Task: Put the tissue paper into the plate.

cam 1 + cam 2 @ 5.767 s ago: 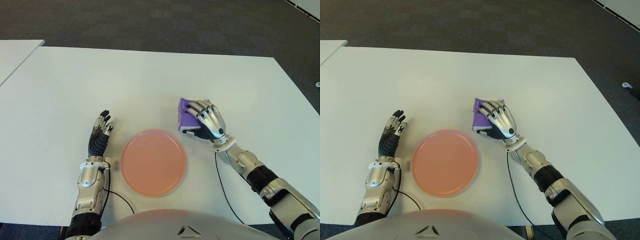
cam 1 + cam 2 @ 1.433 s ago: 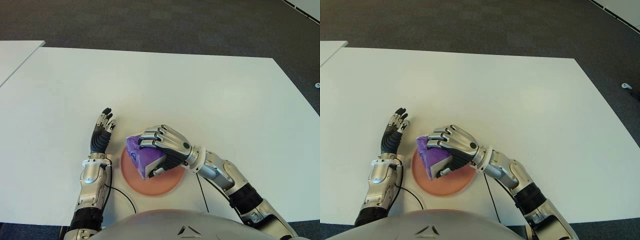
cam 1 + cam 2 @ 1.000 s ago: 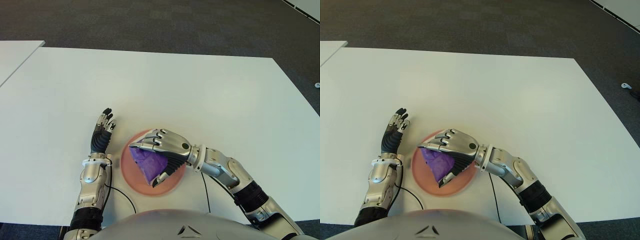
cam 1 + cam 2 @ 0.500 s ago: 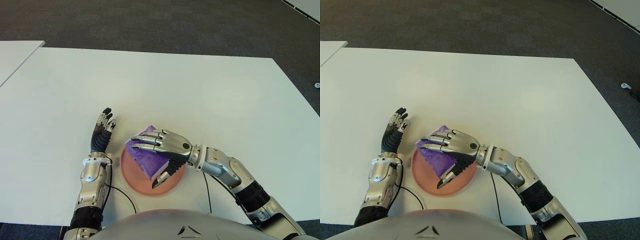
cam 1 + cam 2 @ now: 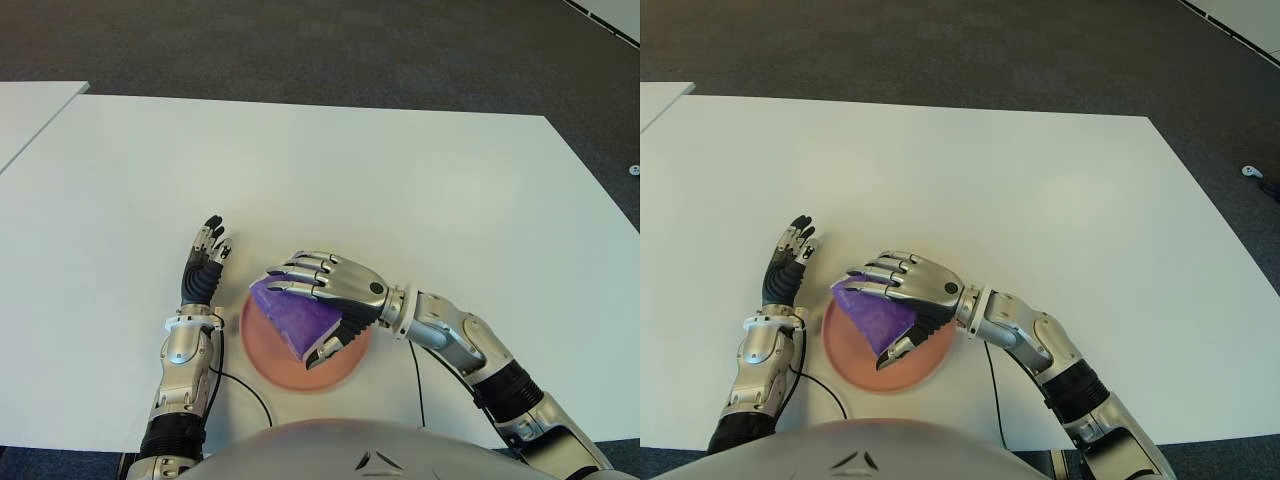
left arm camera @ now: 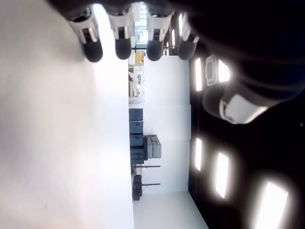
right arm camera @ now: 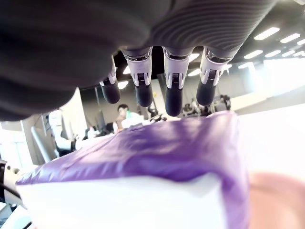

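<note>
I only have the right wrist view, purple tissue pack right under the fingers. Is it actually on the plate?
Observer: Yes. The eye views show the tissue pack on the pink plate, toward its left side.
Operator: Is the right hand gripping it?
Observer: It doesn't look so. The right hand is over the pack with its fingers spread, and the thumb is by the pack's near edge.
Operator: Where's the left hand?
Observer: The left hand is idle and open, just left of the plate.
</note>
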You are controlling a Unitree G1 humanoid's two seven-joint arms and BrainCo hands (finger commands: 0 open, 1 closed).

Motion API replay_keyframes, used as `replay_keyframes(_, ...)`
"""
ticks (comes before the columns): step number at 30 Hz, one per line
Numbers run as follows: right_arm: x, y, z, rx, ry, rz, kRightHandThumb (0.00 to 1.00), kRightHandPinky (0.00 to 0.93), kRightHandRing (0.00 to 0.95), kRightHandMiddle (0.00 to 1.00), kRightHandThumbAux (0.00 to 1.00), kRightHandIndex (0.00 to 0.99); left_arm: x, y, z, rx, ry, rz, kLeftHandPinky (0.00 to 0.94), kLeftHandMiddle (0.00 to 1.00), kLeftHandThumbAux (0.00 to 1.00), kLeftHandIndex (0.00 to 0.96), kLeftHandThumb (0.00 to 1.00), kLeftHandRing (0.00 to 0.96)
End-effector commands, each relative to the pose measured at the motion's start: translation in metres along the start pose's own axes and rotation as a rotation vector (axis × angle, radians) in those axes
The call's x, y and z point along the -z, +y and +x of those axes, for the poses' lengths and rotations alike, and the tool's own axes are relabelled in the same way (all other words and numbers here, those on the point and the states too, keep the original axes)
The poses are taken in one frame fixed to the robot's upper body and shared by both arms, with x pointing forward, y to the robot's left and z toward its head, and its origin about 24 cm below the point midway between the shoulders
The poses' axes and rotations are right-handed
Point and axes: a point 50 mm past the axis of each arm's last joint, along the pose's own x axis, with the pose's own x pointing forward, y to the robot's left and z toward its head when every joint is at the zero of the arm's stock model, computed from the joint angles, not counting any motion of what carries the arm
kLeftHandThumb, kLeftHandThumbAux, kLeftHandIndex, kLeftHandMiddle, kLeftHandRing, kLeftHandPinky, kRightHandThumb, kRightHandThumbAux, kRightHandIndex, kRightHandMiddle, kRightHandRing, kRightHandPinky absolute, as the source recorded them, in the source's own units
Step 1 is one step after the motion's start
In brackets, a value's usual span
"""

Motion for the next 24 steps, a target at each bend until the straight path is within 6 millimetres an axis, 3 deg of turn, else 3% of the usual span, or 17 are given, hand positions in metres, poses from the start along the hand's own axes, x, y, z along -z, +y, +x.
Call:
replay_keyframes(1,0.007,-0.016,0.002,0.054,0.017,-0.026,0.056,0.0,0.0,0.0,0.203,0.0,0.017,0.001,-0.01,0.016,0.097,-0.012,0.0,0.0,0.454,0.0,0.0,0.0)
replay_keyframes(8,0.017,-0.038,0.002,0.28,0.094,0.132,0.094,0.0,0.0,0.0,0.221,0.0,0.018,0.002,-0.009,0.009,0.091,-0.038,0.0,0.0,0.473,0.0,0.0,0.0)
replay_keyframes(12,0.028,-0.073,-0.022,0.398,0.179,0.253,0.113,0.0,0.0,0.0,0.222,0.0,0.017,0.002,-0.009,-0.002,0.075,-0.038,0.0,0.0,0.48,0.0,0.0,0.0)
replay_keyframes(14,0.028,-0.08,-0.033,0.463,0.229,0.309,0.125,0.0,0.0,0.0,0.217,0.0,0.016,0.001,-0.01,-0.004,0.068,-0.034,0.0,0.0,0.479,0.0,0.0,0.0)
replay_keyframes(17,0.028,-0.082,-0.038,0.546,0.279,0.355,0.154,0.0,0.0,0.0,0.206,0.0,0.015,0.0,-0.01,-0.002,0.063,-0.027,0.0,0.0,0.478,0.0,0.0,0.0)
replay_keyframes(19,0.042,-0.068,-0.05,0.669,0.345,0.412,0.167,0.0,0.0,0.0,0.213,0.0,0.015,0.0,-0.011,0.0,0.062,-0.024,0.0,0.0,0.477,0.0,0.0,0.0)
replay_keyframes(24,0.057,-0.046,-0.071,0.818,0.418,0.481,0.176,0.0,0.0,0.0,0.263,0.0,0.014,0.001,-0.012,0.007,0.064,-0.022,0.0,0.0,0.474,0.0,0.0,0.0)
